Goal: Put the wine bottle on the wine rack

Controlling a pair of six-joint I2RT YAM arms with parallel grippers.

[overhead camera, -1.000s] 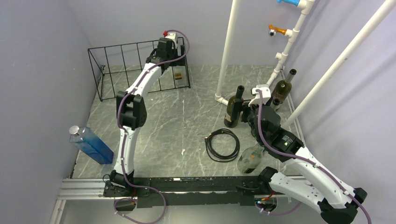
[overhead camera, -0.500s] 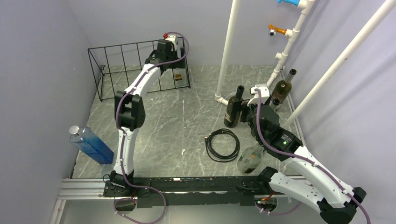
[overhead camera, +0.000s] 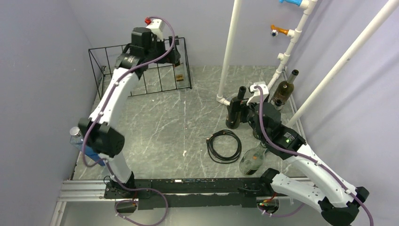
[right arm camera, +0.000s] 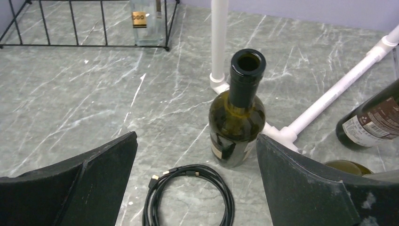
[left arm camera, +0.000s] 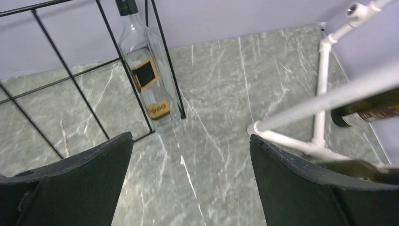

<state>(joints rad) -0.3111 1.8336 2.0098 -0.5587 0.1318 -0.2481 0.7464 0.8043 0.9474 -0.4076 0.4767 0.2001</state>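
Clear bottle [left arm camera: 148,80] stands upright in the right end slot of the wire rack [left arm camera: 71,73]. It is square glass with a black cap and a yellow-black label, writing unreadable. Left gripper [left arm camera: 190,137] hangs above and near it, jaws wide apart, holding nothing. Right gripper [right arm camera: 196,136] is wide open too, empty, facing an upright dark green bottle [right arm camera: 237,113] with an uncorked mouth. Black cable coil [right arm camera: 188,195] lies just before it on the grey marbled table [right arm camera: 70,94]. White pipe frame [right arm camera: 219,42] is behind, a brown-labelled bottle [right arm camera: 371,122] to the right, and a blue bottle [overhead camera: 91,147] by the left wall.
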